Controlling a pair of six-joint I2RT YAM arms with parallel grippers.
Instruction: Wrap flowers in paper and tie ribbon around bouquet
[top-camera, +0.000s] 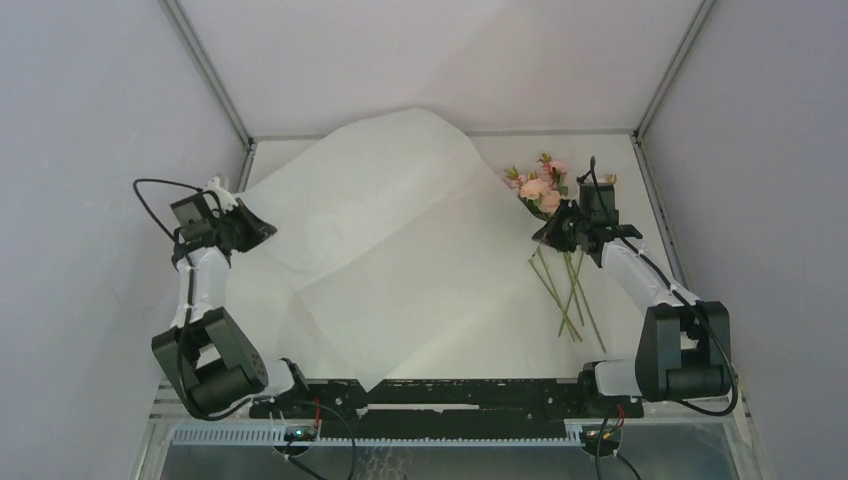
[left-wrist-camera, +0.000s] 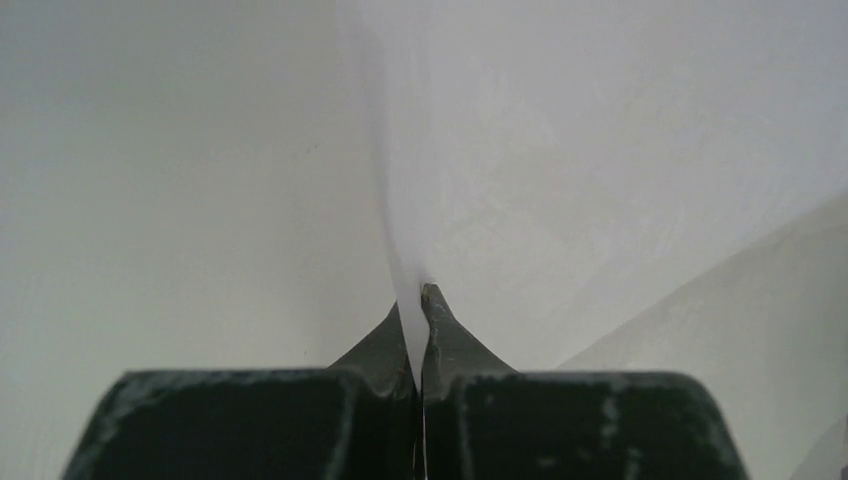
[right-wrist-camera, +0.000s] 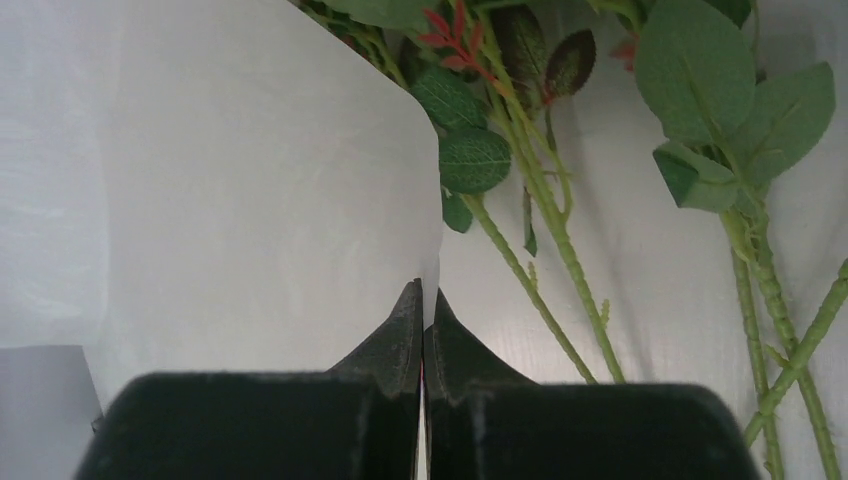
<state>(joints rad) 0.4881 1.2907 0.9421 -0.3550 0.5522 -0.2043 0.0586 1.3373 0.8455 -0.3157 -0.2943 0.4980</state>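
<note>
Left end effector and right end effector are each pinching an edge of the paper, likely limp, light, tear-prone.

A white table fills the floor of a small booth, closed in on three sides by plain, pale grey walls. The back wall rises from the table's far edge. The left wall and right wall stand along its sides. Slim metal struts run up out of the two far corners, one on the left and one on the right. Along the near edge lies a grey slotted strip, with a dull metal surface just in front of it. The light is soft and even, with only faint shadows.
</note>
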